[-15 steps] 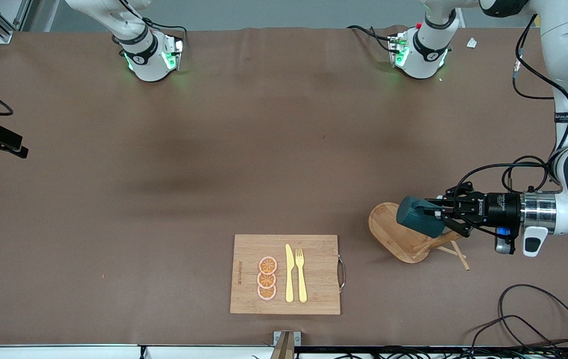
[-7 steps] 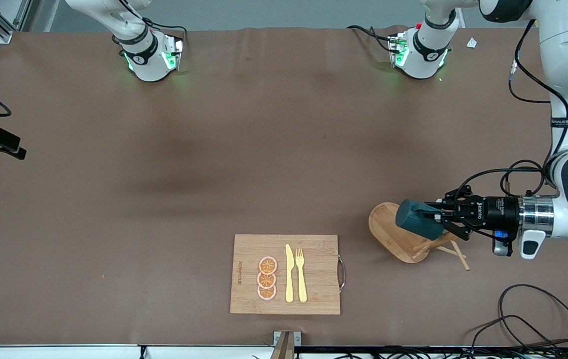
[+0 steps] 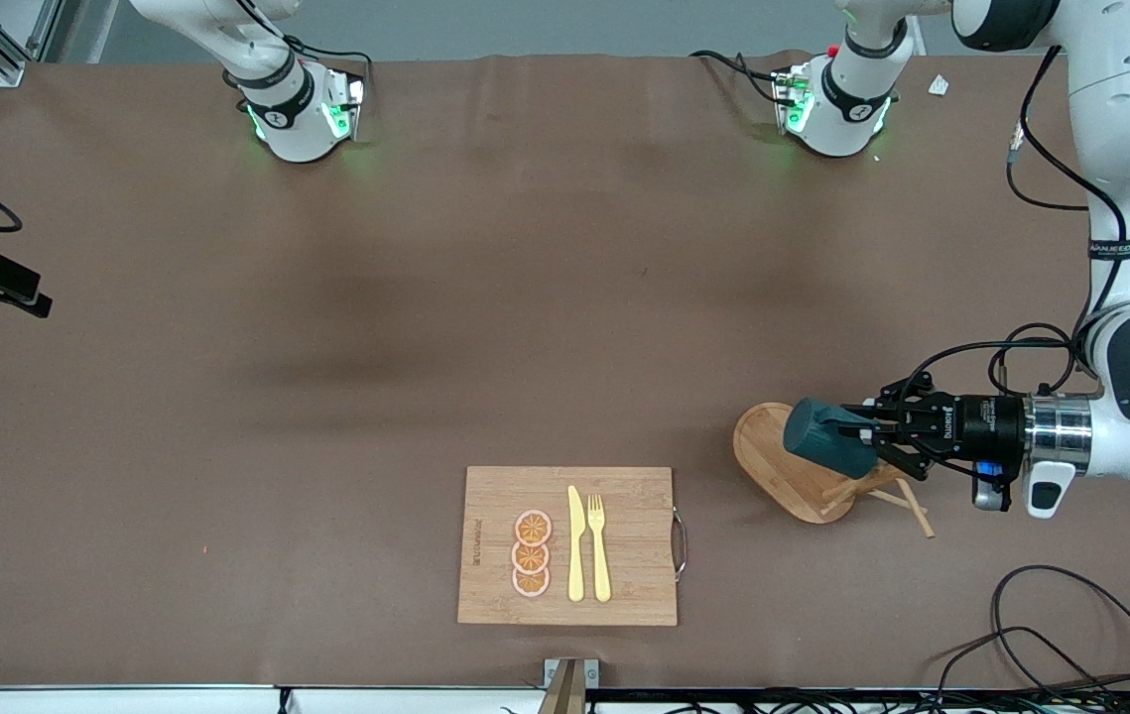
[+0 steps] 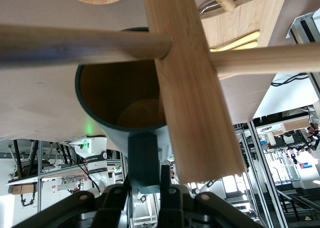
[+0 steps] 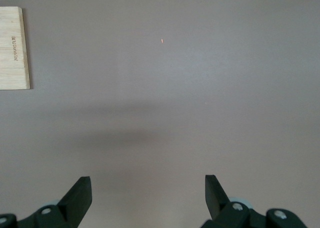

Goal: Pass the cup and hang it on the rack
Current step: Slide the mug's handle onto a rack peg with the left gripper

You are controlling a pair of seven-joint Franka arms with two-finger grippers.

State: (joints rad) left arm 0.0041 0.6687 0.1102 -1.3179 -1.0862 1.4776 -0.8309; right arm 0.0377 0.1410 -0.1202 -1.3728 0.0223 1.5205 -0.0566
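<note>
My left gripper (image 3: 869, 429) is shut on the small side handle (image 4: 144, 157) of the dark teal cup (image 3: 827, 436). It holds the cup on its side over the oval base (image 3: 773, 466) of the wooden rack. In the left wrist view the cup's tan inside (image 4: 120, 102) faces me. The rack's post (image 4: 190, 87) crosses close in front of the cup's rim, and a peg (image 4: 75, 42) lies across its mouth. I cannot tell whether the peg passes through the handle. My left gripper's fingers (image 4: 165, 180) flank the handle. My right gripper (image 5: 148, 193) is open, empty and waiting over bare table.
A rectangular bamboo cutting board (image 3: 567, 545) lies near the table's front edge, nearer the middle of the table than the rack. It carries orange slices (image 3: 531, 553), a yellow knife (image 3: 575, 543) and a fork (image 3: 599, 545). Black cables (image 3: 1051, 635) lie at the left arm's end.
The left arm's wrist has shifted a little to the left and toward the table's front edge, while the cup stays almost in place over the rack. The right arm has not moved.
</note>
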